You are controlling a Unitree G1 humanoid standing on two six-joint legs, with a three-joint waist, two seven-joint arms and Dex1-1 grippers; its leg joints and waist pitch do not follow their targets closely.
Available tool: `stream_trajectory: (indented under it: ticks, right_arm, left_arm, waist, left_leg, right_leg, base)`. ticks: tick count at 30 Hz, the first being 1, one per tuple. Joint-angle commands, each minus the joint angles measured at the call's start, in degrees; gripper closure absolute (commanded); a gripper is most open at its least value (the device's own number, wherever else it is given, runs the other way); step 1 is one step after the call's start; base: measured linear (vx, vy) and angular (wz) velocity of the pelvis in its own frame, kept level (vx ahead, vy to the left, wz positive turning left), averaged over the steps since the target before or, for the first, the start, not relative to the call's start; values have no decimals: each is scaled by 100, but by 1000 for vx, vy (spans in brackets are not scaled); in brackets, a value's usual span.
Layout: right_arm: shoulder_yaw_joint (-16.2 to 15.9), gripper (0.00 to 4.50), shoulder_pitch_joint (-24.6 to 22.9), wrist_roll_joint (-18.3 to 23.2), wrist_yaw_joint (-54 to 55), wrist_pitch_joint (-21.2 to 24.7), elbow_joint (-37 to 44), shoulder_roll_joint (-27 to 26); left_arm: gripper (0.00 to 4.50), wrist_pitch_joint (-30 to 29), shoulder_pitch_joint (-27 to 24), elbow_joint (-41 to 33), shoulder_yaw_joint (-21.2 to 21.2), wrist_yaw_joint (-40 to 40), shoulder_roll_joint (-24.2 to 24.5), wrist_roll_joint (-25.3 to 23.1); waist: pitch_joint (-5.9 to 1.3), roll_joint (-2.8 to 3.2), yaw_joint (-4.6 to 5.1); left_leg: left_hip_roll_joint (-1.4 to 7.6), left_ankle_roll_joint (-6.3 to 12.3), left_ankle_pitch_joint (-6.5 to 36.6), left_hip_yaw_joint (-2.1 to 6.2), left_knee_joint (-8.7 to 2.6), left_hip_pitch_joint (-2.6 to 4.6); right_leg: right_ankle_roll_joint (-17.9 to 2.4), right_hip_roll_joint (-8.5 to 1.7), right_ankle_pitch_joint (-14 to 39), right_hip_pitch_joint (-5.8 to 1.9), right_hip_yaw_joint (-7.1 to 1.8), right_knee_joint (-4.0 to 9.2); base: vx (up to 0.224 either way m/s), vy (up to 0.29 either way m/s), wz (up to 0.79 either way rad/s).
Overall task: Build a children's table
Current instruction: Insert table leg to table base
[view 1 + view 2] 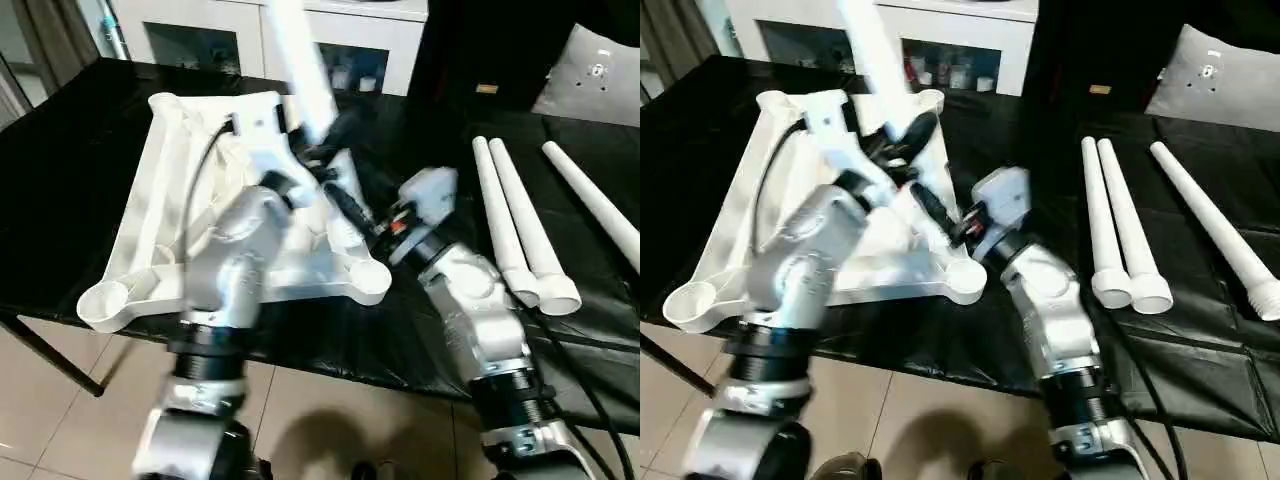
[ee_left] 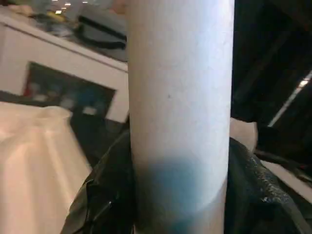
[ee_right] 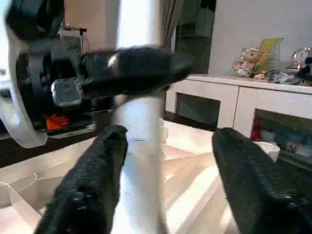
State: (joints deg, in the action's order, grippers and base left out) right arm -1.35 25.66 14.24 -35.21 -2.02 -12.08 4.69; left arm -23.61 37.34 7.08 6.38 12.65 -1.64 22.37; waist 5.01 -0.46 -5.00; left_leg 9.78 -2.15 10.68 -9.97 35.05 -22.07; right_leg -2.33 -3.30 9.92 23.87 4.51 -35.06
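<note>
On the black-covered counter (image 1: 60, 200), upside down with ribbed underside up: the white tabletop (image 1: 160, 220), round corner sockets at its corners, one near socket (image 1: 105, 300) close to the counter's front edge. Held up in the air over the tabletop, tilted toward the cabinet: one white leg (image 1: 300, 70). Clamped round this leg low down: the left pincer (image 1: 902, 140), black fingers (image 2: 105, 195) pressed against either side of the tube in the left wrist view. Just beside the same leg, nearer the robot: the right pincer (image 3: 165, 170), fingers (image 3: 85, 185) spread, one finger against the tube, the other well clear of it, nothing pinched. Silver forearms reaching in from the near edge, left over the tabletop, right between the tabletop and the spare legs. To the right on the counter, lying flat: two legs (image 1: 515, 220) side by side and touching, wide ends toward the robot, and a third leg (image 1: 600, 210) apart from them, slanting toward the right edge. Behind the counter: a white glass-door cabinet (image 1: 200, 30).
</note>
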Motion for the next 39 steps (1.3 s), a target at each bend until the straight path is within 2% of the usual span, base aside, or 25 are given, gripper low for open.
stream_trajectory:
  ticks: [1, 3, 5, 6, 7, 9, 10, 13, 14, 18, 23, 26, 30, 36, 37, 39]
  right_arm:
    - [137, 116, 37, 357, -157, 356, 232, 61]
    - [190, 103, 42, 494, -186, 541, 290, 84]
    - [400, 92, 106, 986, -139, 1480, 400, 231]
    - [431, 81, 118, 1040, -141, 1566, 399, 255]
    - [614, 62, 199, 1366, -196, 2077, 377, 434]
    - [709, 55, 256, 1546, -339, 2412, 330, 637]
    - [778, 41, 283, 1745, -478, 2748, 328, 791]
    - [894, 20, 302, 2185, -674, 3425, 425, 1034]
    - [982, 10, 296, 2491, -796, 3725, 559, 1133]
    - [1056, 10, 304, 2826, -981, 4044, 709, 1267]
    - [817, 4, 299, 3125, -1839, 4511, 1060, 1739]
    - [762, 0, 313, 3196, -1958, 4643, 1145, 1814]
    - [493, 0, 337, 3126, -2201, 4705, 1242, 1961]
    - [195, 0, 342, 3058, -2556, 4725, 1366, 2063]
    - [124, 29, 344, 3025, -2631, 4721, 1377, 2084]
    - [-19, 36, 345, 2955, -2773, 4695, 1381, 2121]
  left_arm:
    - [260, -164, 161, 24, -15, 234, 126, 88]
    - [260, -221, 180, 35, -7, 305, 183, 135]
    - [260, -401, 245, 58, 64, 495, 326, 322]
    - [260, -431, 256, 59, 78, 525, 344, 358]
    - [260, -663, 319, 49, 171, 748, 462, 617]
    - [261, -919, 358, -21, 230, 1005, 564, 885]
    - [261, -1125, 387, -93, 272, 1193, 626, 1109]
    - [261, -1475, 440, -226, 345, 1521, 714, 1505]
    - [261, -1630, 469, -290, 330, 1703, 785, 1687]
    - [261, -1771, 501, -352, 276, 1927, 886, 1825]
    - [261, -1983, 564, -528, 35, 2522, 1096, 2016]
    - [261, -2038, 560, -625, -53, 2745, 1136, 2098]
    - [261, -2056, 452, -977, -332, 3295, 1249, 2246]
    - [261, -2022, 380, -1223, -552, 3618, 1312, 2266]
    - [261, -2006, 373, -1251, -594, 3671, 1326, 2256]
    - [261, -1976, 343, -1315, -687, 3771, 1358, 2226]
  waist:
    - [-517, -40, -2]
    - [-519, -35, -5]
    - [-509, -42, -12]
    - [-516, -31, -26]
    - [-508, -32, -24]
    - [-500, -29, -29]
    - [-498, -41, -35]
    - [-506, -45, -45]
    - [-507, -47, -53]
    - [-510, -55, -60]
    - [-503, -50, -95]
    - [-498, -57, -109]
    - [-514, -57, -139]
    - [-512, -63, -157]
    - [-512, -67, -164]
    - [-519, -78, -169]
  left_leg:
    - [315, 649, 319, 113, -348, 72]
    - [317, 643, 325, 107, -344, 78]
    - [311, 668, 263, 108, -349, 87]
    - [318, 658, 278, 115, -352, 93]
    - [313, 605, 332, 112, -352, 94]
    - [301, 544, 365, 104, -351, 90]
    - [289, 481, 374, 99, -348, 79]
    - [274, 485, 324, 91, -333, 78]
    - [280, 504, 293, 94, -331, 70]
    - [281, 514, 282, 96, -330, 73]
    - [295, 436, 327, 100, -338, 78]
    - [291, 424, 332, 94, -338, 73]
    - [308, 367, 263, 103, -339, 75]
    - [301, 321, 337, 90, -332, 75]
    - [299, 307, 354, 91, -333, 74]
    - [301, 281, 360, 95, -334, 71]
  right_leg:
    - [-1031, -501, 633, -406, -322, 356]
    - [-1054, -500, 644, -396, -322, 354]
    - [-1106, -485, 576, -400, -325, 344]
    - [-1130, -498, 619, -402, -321, 344]
    - [-1121, -501, 725, -403, -318, 358]
    - [-1112, -500, 821, -410, -316, 361]
    - [-1068, -498, 888, -412, -317, 373]
    - [-1095, -499, 872, -426, -317, 370]
    - [-1113, -500, 860, -422, -309, 374]
    - [-1053, -500, 937, -429, -300, 381]
    - [-928, -497, 1155, -420, -303, 401]
    - [-911, -507, 1247, -413, -304, 411]
    - [-921, -514, 1211, -411, -304, 388]
    - [-863, -507, 1343, -408, -310, 408]
    - [-840, -508, 1397, -409, -308, 418]
    - [-809, -509, 1445, -415, -305, 416]
  base:
    - [0, 0, 0]
    - [0, 0, 0]
    - [0, 0, 0]
    - [0, 0, 0]
    - [0, 0, 0]
    - [0, 0, 0]
    - [0, 0, 0]
    - [0, 0, 0]
    - [0, 0, 0]
    - [0, 0, 0]
    - [0, 0, 0]
    - [0, 0, 0]
    - [0, 0, 0]
    - [0, 0, 0]
    - [0, 0, 0]
    - [0, 0, 0]
